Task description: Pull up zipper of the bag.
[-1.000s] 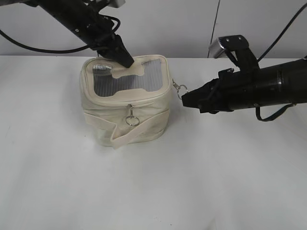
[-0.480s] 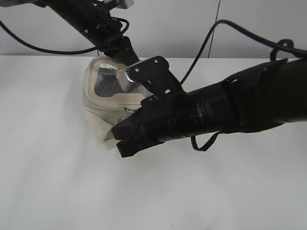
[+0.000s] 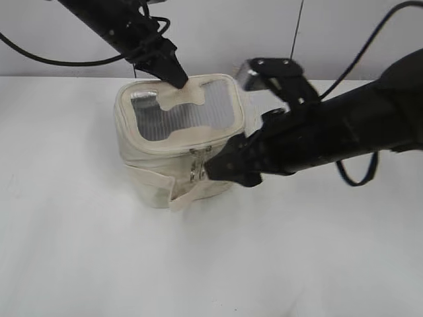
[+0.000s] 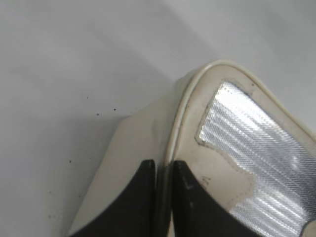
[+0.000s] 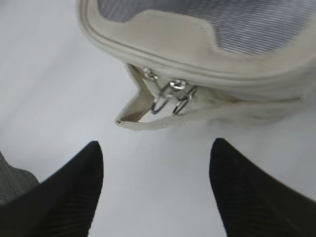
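Zipper (image 5: 170,96) pulls blurred | right gripper (image 5: 155,190) open | left gripper (image 4: 164,197) tips in view

Right pincer (image 5: 155,190) spread wide, near bag (image 5: 207,64); zipper (image 5: 170,96) pulls, seemingly two rings, hang beside strap (image 5: 136,111).

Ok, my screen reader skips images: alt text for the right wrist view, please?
Open right pincer hovers over the white table, apart from the cream bag. Two silver zipper ring pulls hang under the bag's rim.
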